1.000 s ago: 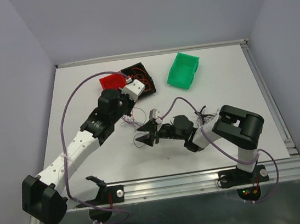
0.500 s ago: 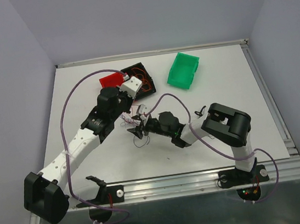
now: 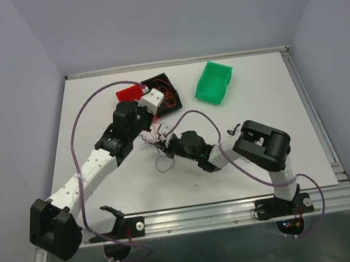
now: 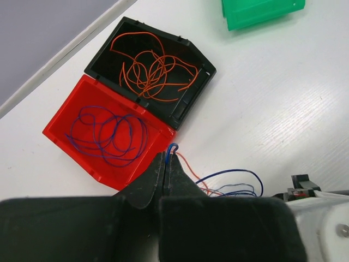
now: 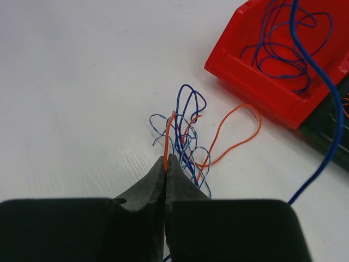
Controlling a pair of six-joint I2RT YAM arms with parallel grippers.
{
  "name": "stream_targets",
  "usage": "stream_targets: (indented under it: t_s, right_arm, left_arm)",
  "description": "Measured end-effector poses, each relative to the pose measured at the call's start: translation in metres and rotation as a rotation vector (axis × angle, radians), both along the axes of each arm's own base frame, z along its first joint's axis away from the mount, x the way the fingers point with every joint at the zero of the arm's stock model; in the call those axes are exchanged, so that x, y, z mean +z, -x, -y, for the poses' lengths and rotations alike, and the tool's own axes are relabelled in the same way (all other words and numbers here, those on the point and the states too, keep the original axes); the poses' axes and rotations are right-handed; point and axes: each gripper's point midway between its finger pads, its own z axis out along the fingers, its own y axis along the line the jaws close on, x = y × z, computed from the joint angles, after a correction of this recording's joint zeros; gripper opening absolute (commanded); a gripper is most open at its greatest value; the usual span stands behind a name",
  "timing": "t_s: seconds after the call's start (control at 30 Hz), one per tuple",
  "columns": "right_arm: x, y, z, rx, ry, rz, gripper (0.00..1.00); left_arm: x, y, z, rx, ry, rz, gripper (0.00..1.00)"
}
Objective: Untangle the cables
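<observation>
The cables [image 3: 160,147] are thin blue and orange wires in a small tangle on the white table between my two grippers. In the right wrist view the tangle [image 5: 188,136] lies just past the fingertips. My right gripper [image 5: 166,158] is shut on one orange wire [image 5: 168,134] that rises from it. My left gripper [image 4: 166,155] is shut on a blue wire [image 4: 172,147] that loops over its tips, close to the red bin's corner. More blue and orange strands [image 4: 232,183] trail to its right. From above, the left gripper [image 3: 149,139] and right gripper [image 3: 164,144] nearly meet.
A red bin [image 4: 92,93] holds loose blue wires. The black bin [image 4: 188,103] joined to it holds orange wires. A green bin [image 3: 214,82] lies at the back right. An orange loop [image 5: 240,131] lies beside the red bin's wall [image 5: 256,76].
My right arm swung left to the tangle, and its open gripper shut on an orange wire. The left arm stayed put, still shut on the blue wire.
</observation>
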Motion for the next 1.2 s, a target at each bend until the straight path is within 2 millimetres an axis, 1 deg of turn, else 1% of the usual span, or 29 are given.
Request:
stream_targets:
  t_s: [0.07,0.13,0.23,0.27,0.33,0.37,0.43,0.47,0.5,0.53,0.57,0.6,0.67,0.73,0.77,0.8,0.83,0.87,0.9,0.97,1.0,1.1,1.17,1.2]
  right_arm:
    - [0.004,0.005,0.001,0.016,-0.002,-0.001,0.0]
    - [0.014,0.015,0.004,0.039,-0.014,0.004,0.01]
    - [0.037,0.034,0.006,0.081,-0.05,0.025,0.0]
    - [0.05,0.044,0.007,0.099,-0.071,0.039,0.01]
    - [0.063,0.058,0.009,0.124,-0.093,0.048,0.01]
    - [0.073,0.068,0.011,0.14,-0.112,0.056,0.01]
    - [0.092,0.081,0.016,0.16,-0.149,0.073,0.0]
    - [0.103,0.089,0.019,0.172,-0.17,0.08,0.01]
    - [0.121,0.097,0.024,0.182,-0.207,0.093,0.01]
    - [0.139,0.105,0.031,0.186,-0.247,0.105,0.01]
    - [0.149,0.11,0.035,0.19,-0.269,0.112,0.0]
    - [0.169,0.118,0.045,0.19,-0.311,0.12,0.0]
    - [0.196,0.127,0.061,0.184,-0.371,0.137,0.01]
    - [0.229,0.135,0.084,0.165,-0.449,0.156,0.01]
    - [0.246,0.137,0.1,0.137,-0.497,0.165,0.0]
    - [0.26,0.14,0.113,0.118,-0.537,0.178,0.01]
    - [0.268,0.139,0.126,0.084,-0.562,0.178,0.0]
    - [0.272,0.138,0.132,0.064,-0.577,0.175,0.01]
    - [0.281,0.136,0.145,0.026,-0.602,0.174,0.0]
    - [0.285,0.13,0.16,-0.044,-0.618,0.162,0.0]
    - [0.283,0.126,0.165,-0.075,-0.615,0.152,0.01]
    - [0.273,0.115,0.172,-0.157,-0.594,0.122,0.0]
    - [0.26,0.105,0.172,-0.213,-0.558,0.101,0.01]
    - [0.25,0.099,0.169,-0.242,-0.527,0.087,0.0]
  left_arm:
    - [-0.003,-0.005,-0.003,0.015,-0.002,-0.002,0.0]
    - [-0.009,-0.012,-0.009,0.035,-0.008,-0.012,0.0]
    - [-0.024,-0.025,-0.023,0.082,-0.023,-0.042,0.0]
    - [-0.03,-0.03,-0.029,0.1,-0.03,-0.057,0.0]
    - [-0.042,-0.036,-0.038,0.126,-0.042,-0.084,0.0]
    - [-0.047,-0.039,-0.042,0.138,-0.048,-0.097,0.0]
    - [-0.058,-0.043,-0.045,0.149,-0.06,-0.119,0.0]
    - [-0.066,-0.044,-0.046,0.151,-0.072,-0.136,0.0]
    - [-0.07,-0.045,-0.046,0.155,-0.08,-0.144,0.0]
    - [-0.075,-0.046,-0.049,0.166,-0.091,-0.154,0.0]
    - [-0.08,-0.048,-0.05,0.175,-0.1,-0.165,0.0]
    - [-0.083,-0.05,-0.052,0.181,-0.105,-0.171,0.0]
    - [-0.085,-0.055,-0.057,0.203,-0.111,-0.178,0.0]
    - [-0.084,-0.059,-0.067,0.234,-0.113,-0.175,0.0]
    - [-0.083,-0.061,-0.069,0.241,-0.112,-0.171,0.0]
    - [-0.081,-0.063,-0.072,0.253,-0.11,-0.167,0.0]
    - [-0.08,-0.064,-0.075,0.26,-0.11,-0.165,0.0]
    - [-0.078,-0.066,-0.078,0.272,-0.108,-0.162,0.0]
    - [-0.078,-0.066,-0.08,0.276,-0.107,-0.161,0.0]
    - [-0.078,-0.066,-0.08,0.272,-0.103,-0.163,0.0]
    - [-0.078,-0.066,-0.078,0.262,-0.1,-0.165,0.0]
    - [-0.079,-0.063,-0.068,0.212,-0.08,-0.176,0.0]
    - [-0.078,-0.059,-0.061,0.166,-0.064,-0.186,0.0]
    - [-0.076,-0.056,-0.057,0.143,-0.055,-0.189,0.0]
